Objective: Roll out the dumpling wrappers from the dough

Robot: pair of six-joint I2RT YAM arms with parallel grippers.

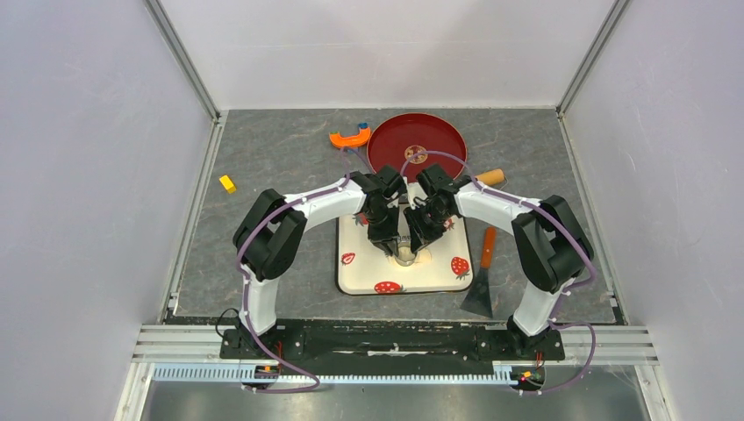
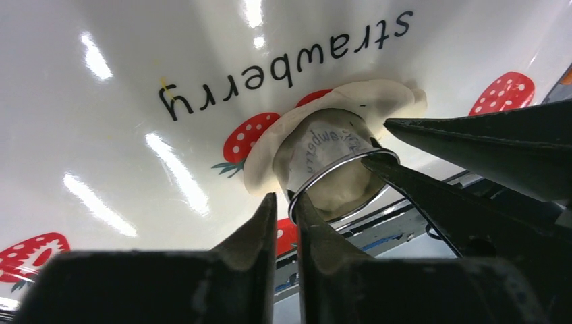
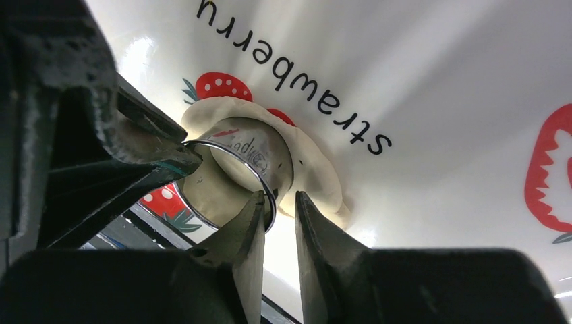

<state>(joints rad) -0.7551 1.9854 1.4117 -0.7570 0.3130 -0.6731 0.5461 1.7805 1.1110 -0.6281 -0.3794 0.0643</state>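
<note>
Dough sheet (image 2: 265, 154) on strawberry tray (image 2: 101, 135), steel ring (image 2: 325, 150) upright on top.

Bright light comes from above. The top view is sharp, with soft shadows. Both wrist views show white glare streaks on the shiny tray (image 2: 67, 121) and dark, blurry bottom edges.

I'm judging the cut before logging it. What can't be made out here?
Top view: the left gripper and right gripper hide part of the flattened pale dough sheet.
Wrist views: the lower edge of the shiny metal ring cutter is buried in dough, so cut-through is unclear.
Top view: the small item on the dark red round tray is too small to identify.
</note>
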